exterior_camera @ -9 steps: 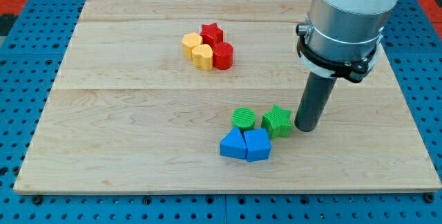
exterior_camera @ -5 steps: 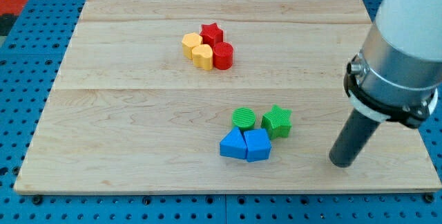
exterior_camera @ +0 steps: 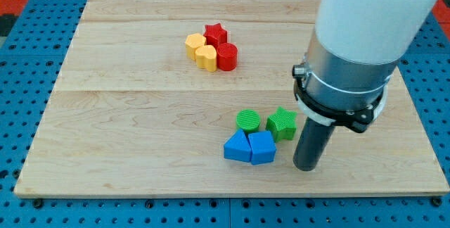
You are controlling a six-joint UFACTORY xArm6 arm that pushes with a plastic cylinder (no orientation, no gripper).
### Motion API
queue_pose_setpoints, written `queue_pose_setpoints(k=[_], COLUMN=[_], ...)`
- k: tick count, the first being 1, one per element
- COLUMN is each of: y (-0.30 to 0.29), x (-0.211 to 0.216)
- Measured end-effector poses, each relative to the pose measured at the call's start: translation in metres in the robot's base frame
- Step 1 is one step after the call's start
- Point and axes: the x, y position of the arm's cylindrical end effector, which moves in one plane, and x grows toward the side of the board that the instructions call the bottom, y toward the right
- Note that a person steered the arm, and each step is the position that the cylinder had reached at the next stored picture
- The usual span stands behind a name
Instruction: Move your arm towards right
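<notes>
My tip (exterior_camera: 306,167) rests on the wooden board (exterior_camera: 140,115) near its bottom edge, just right of the lower cluster. That cluster holds a green cylinder (exterior_camera: 247,120), a green star (exterior_camera: 281,123), a blue triangle (exterior_camera: 237,146) and a blue block (exterior_camera: 261,148). The tip stands a short gap right of the blue block and below the green star, touching neither. The arm's body hides part of the board's right side.
An upper cluster sits at the board's top middle: a red star (exterior_camera: 215,32), a red cylinder (exterior_camera: 226,56), a yellow hexagon (exterior_camera: 195,44) and a yellow block (exterior_camera: 207,57). Blue pegboard (exterior_camera: 21,80) surrounds the board.
The tip swung from beside the green star down and far right, then came back left to just right of the blue block. No block has moved.
</notes>
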Motion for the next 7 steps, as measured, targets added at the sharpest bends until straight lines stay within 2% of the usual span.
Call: queue_pose_setpoints(k=[4,5,6,7], y=[0.043,0.121,0.148,0.131], x=[0.003,-0.038,-0.086,-0.105])
